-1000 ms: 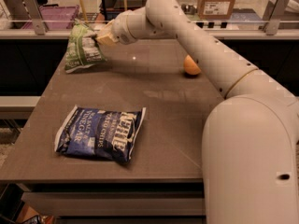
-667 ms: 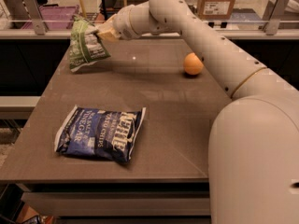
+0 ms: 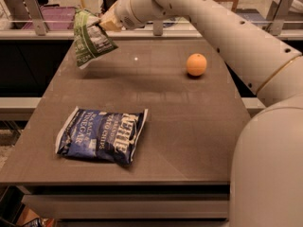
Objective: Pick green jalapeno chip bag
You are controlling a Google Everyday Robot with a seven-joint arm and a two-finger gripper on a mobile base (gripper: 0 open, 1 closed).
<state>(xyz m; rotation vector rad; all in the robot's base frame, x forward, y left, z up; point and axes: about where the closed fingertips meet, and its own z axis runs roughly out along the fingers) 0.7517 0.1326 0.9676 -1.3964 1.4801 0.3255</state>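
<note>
The green jalapeno chip bag (image 3: 90,38) is small, light green with a white label panel. It hangs in the air above the table's far left corner, tilted. My gripper (image 3: 100,21) is shut on the bag's top edge and holds it clear of the table surface. The white arm reaches in from the right and crosses the top of the view.
A larger dark-blue salt & vinegar chip bag (image 3: 100,135) lies flat at the front left of the brown table (image 3: 189,126). An orange (image 3: 196,64) sits at the back right. A rail with posts (image 3: 38,11) runs behind the table.
My gripper has lifted the green bag higher above the table's far left corner. The arm has swung up, uncovering the orange. The blue bag has not moved.
</note>
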